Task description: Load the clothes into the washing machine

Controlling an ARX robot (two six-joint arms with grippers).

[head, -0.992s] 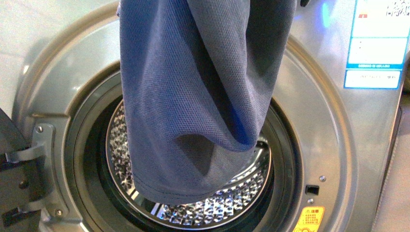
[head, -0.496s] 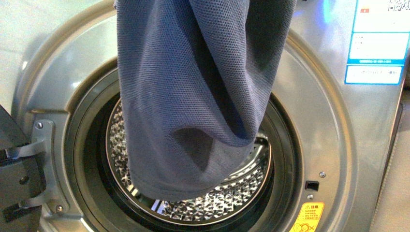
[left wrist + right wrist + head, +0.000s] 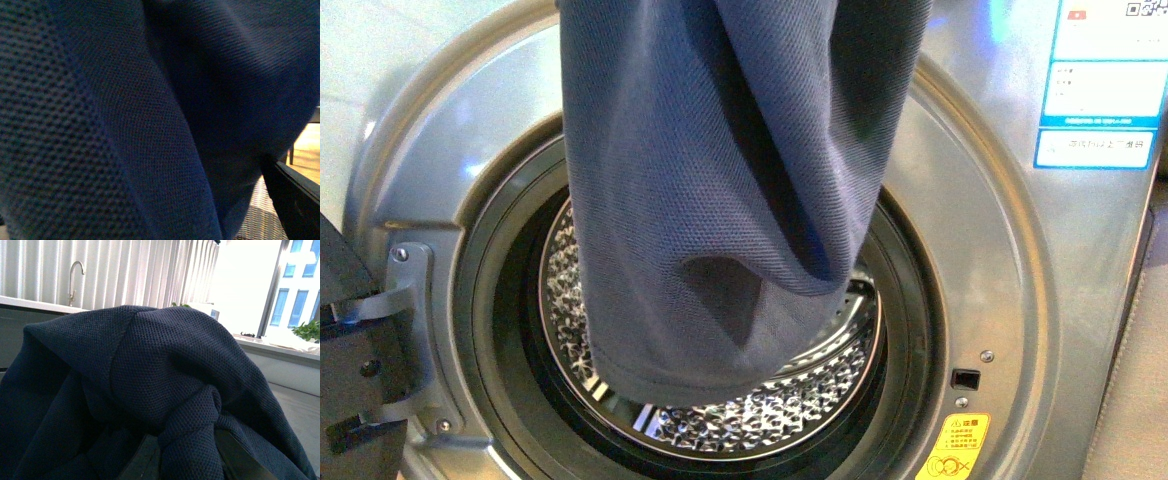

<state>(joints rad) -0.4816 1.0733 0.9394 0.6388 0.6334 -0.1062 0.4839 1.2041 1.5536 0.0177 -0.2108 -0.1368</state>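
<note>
The clothes (image 3: pixel 720 200), a plain navy-grey mesh garment, hang from above the front view's top edge. They drape over the upper mouth of the washing machine (image 3: pixel 980 250), and the hem dangles in front of the perforated steel drum (image 3: pixel 770 410). Neither gripper shows in the front view. In the right wrist view my right gripper (image 3: pixel 190 457) is shut on a bunched fold of the clothes (image 3: pixel 165 370), with a finger (image 3: pixel 142 462) on each side of it. The clothes (image 3: pixel 125 125) fill the left wrist view and hide my left gripper's fingers.
The washer's dark open door and its hinge (image 3: pixel 370 330) stand at the left of the porthole. An energy label (image 3: pixel 1105 80) and a yellow warning sticker (image 3: pixel 960 445) mark the right panel. A dark edge (image 3: pixel 295 200) shows beside the cloth. A tap (image 3: pixel 75 277) and bright windows lie behind.
The hanging garment's hem has lifted slightly and its folds have shifted. The washer front has slid up a little in the front view.
</note>
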